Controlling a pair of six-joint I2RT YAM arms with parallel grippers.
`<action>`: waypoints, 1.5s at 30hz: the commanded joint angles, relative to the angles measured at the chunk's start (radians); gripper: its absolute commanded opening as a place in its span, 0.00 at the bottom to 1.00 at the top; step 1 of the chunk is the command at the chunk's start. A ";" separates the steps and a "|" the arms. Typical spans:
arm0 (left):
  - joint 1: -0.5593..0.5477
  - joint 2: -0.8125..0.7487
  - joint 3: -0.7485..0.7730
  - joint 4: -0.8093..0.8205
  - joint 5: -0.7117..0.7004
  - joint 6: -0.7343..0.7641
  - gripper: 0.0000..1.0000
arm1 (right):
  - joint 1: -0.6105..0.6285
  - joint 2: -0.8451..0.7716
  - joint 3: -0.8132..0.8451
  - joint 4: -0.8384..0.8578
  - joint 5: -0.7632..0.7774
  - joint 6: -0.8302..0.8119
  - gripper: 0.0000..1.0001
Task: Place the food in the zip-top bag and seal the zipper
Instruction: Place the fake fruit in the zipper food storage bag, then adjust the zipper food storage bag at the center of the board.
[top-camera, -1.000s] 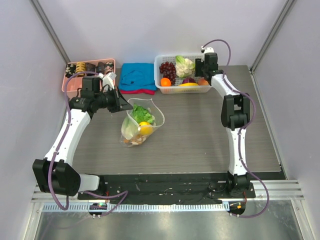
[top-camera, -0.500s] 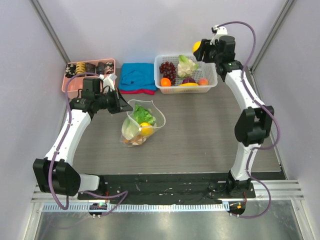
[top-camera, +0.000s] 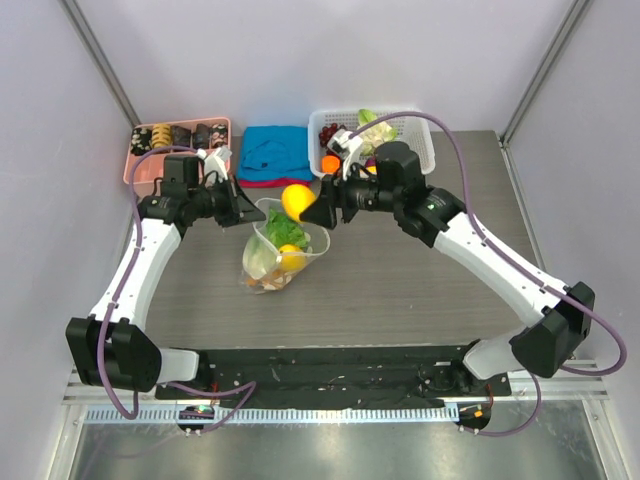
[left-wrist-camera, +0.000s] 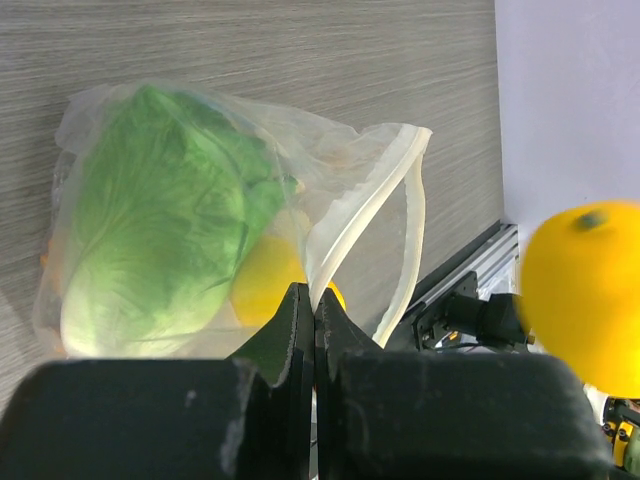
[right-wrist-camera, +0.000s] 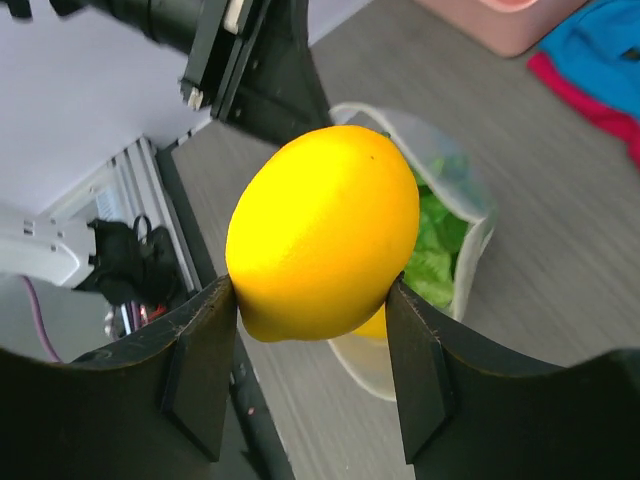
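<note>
Gripping a round yellow toy fruit (top-camera: 295, 198) in the top view, right gripper (top-camera: 308, 206) over the clear plastic zip-top bag (top-camera: 258, 250) left of centre, left wrist view, left gripper (left-wrist-camera: 313, 300) pinching the bag's whitish zipper strip (left-wrist-camera: 362, 205), green lettuce (left-wrist-camera: 150, 220) inside, right wrist view, fruit between spread fingers (right-wrist-camera: 205, 370).

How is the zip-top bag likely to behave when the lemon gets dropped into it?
Likely floppy: the zip-top bag slumps with creased walls, its mouth held up only by the left gripper pinching the rim. Probably light, so the lemon landing may shift or collapse it.
</note>
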 joint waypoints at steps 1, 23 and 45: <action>0.005 -0.011 0.012 0.040 0.032 -0.011 0.00 | 0.045 0.038 -0.004 -0.087 -0.004 -0.065 0.01; 0.005 -0.038 -0.012 0.048 0.040 -0.014 0.00 | 0.088 0.290 0.200 -0.121 0.240 0.049 0.60; 0.013 -0.023 0.005 0.031 0.060 0.000 0.00 | -0.135 0.130 -0.076 -0.192 -0.018 0.151 0.79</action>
